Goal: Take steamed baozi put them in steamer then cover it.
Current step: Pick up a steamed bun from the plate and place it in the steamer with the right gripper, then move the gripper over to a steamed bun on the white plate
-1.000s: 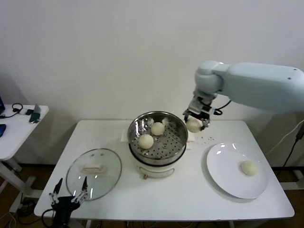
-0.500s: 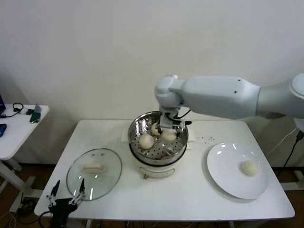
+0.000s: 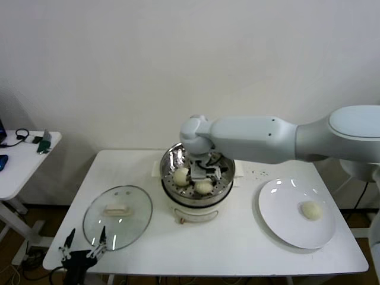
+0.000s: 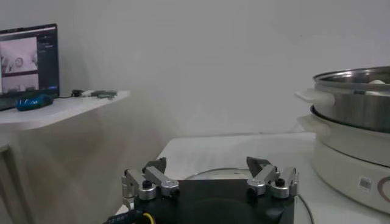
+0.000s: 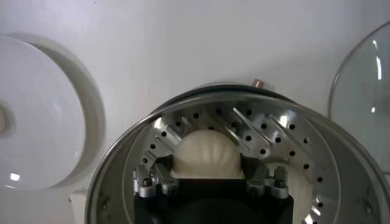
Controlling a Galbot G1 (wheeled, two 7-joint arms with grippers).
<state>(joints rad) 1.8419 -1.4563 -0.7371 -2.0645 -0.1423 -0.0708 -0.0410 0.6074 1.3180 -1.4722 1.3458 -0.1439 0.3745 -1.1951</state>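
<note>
One baozi (image 5: pixel 207 153) sits clamped in the right gripper (image 5: pixel 208 175) inside the steamer (image 3: pixel 224 181); left gripper (image 4: pixel 210 181) gapes empty.

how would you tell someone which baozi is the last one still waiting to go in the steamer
Start at the white table and find the flat white plate at the robot's right, beside the steel steamer. One cream-white baozi lies on that plate. It alone sits outside the steamer; the others lie in the basket, one at the right tool.

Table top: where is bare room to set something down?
Bare white table runs along the front edge, between the clear glass lid and round white plate. The shiny steel steamer is crowded: right gripper and cream-white buns.
</note>
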